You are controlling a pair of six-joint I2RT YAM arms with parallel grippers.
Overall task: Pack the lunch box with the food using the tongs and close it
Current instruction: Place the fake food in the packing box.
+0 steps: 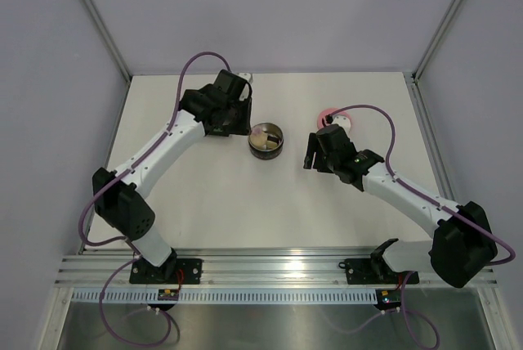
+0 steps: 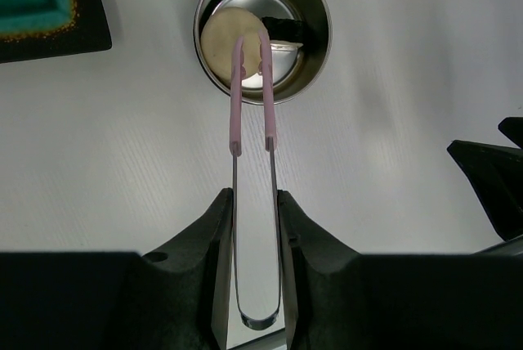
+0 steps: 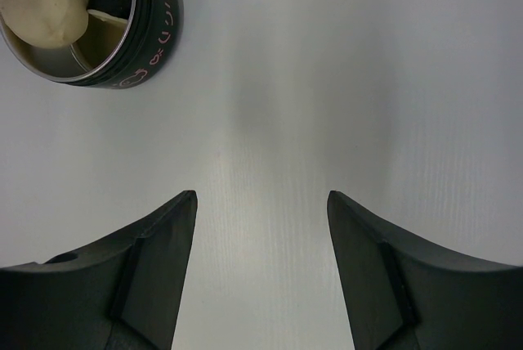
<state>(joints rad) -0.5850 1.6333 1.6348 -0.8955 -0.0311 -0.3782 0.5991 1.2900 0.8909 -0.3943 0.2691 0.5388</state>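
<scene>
We're over a plain white table (image 1: 245,211), boxed in by pale grey walls (image 1: 49,80), with a ribbed aluminium rail (image 1: 270,266) along the near edge.

The left gripper (image 2: 255,203) is clenched on the slim pink-and-white tongs (image 2: 267,105), squeezing the arms nearly parallel. In the left wrist view the long axis runs from 6 to 12 o'clock. The joined end sits at 6 between the fingers, and the tips reach into the small round shiny steel lunch tin (image 2: 320,35). There they almost meet over the round beige food piece (image 2: 216,43); we can't tell whether they pinch it.

From above, the tin stands mid-table. The right gripper (image 3: 261,195) is at its 3 o'clock, jaws spread wide with nothing between them. The round pink lid (image 1: 329,113) lies at the tin's 2 o'clock, half hidden behind that arm. A flat black tray with a teal inside (image 2: 78,15) shows at 10 o'clock in the left wrist view.
</scene>
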